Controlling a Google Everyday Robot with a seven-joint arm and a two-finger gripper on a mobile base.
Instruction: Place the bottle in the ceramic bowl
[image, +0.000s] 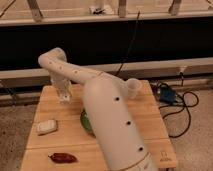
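We take the green bowl (85, 123) as our landmark: only its left edge shows, the rest hidden behind the thick white arm (112, 125). The gripper (63, 94) hangs straight down over the table (150, 117), left of the bowl and farther back. We cannot tell whether it is apart, together or clamped on something. We cannot pick out the bottle as a separate thing. A pale shape at the gripper's lower end may be it, hanging upright. If so, we judge that the coming move runs rightward and nearer to us, until the gripper stands over the bowl.
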